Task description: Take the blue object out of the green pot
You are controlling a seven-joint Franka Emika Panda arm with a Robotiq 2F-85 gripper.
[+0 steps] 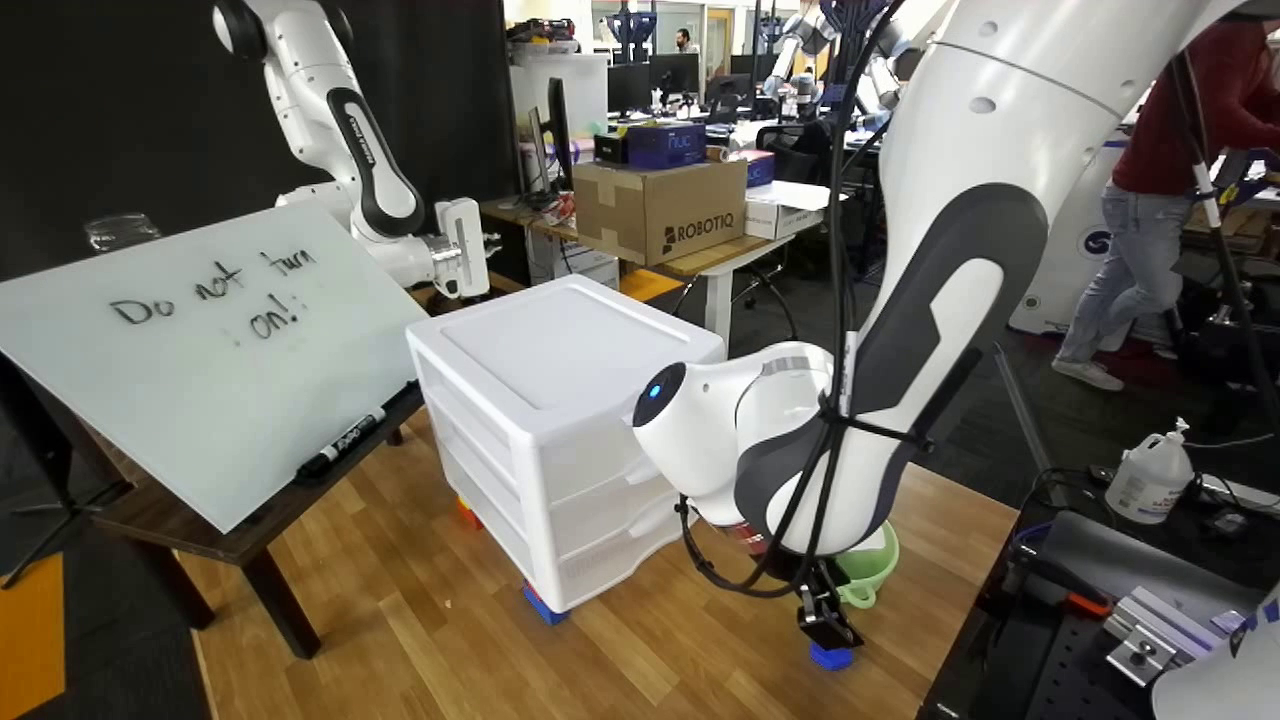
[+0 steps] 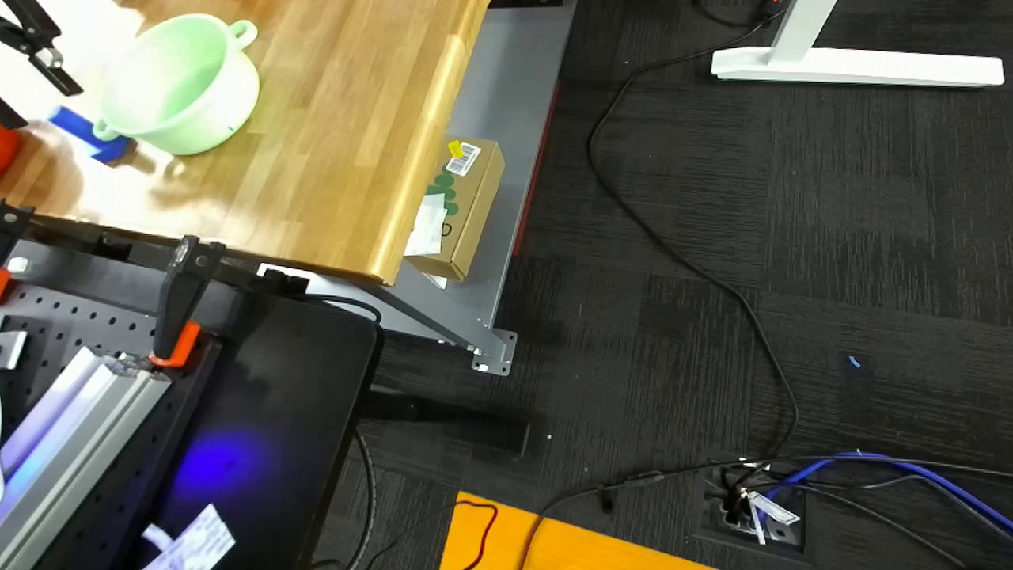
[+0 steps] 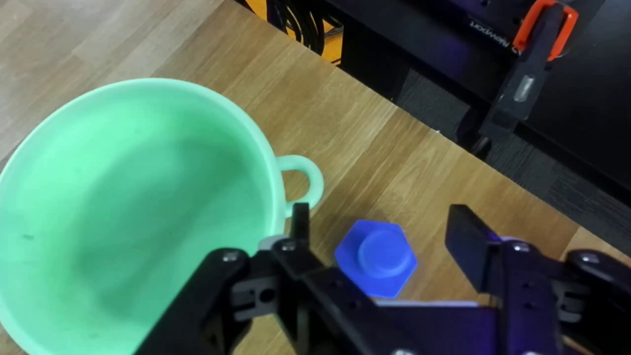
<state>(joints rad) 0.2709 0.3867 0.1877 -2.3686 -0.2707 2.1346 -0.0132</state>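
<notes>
The blue object [image 3: 382, 256] is a hexagon-based piece with a round stub. It stands on the wooden table beside the green pot, outside it, and also shows in both exterior views [image 1: 831, 657] [image 2: 85, 133]. The green pot [image 3: 273, 192] is upright with small loop handles, left of the blue object in the wrist view, and appears empty. It shows in both exterior views [image 1: 885, 565] [image 2: 229, 103], partly behind the arm in an exterior view. My gripper [image 3: 377, 222] is open and empty above the blue object, which lies between its fingers in the wrist view. It also shows in both exterior views [image 1: 832, 635] [image 2: 39, 103].
A white drawer unit [image 1: 560, 420] stands on the table [image 1: 620, 670] next to the arm. A whiteboard [image 1: 230, 380] leans on a dark stand. A clamp [image 3: 517, 88] sits past the table edge. An orange-red item [image 2: 6, 146] is near the gripper.
</notes>
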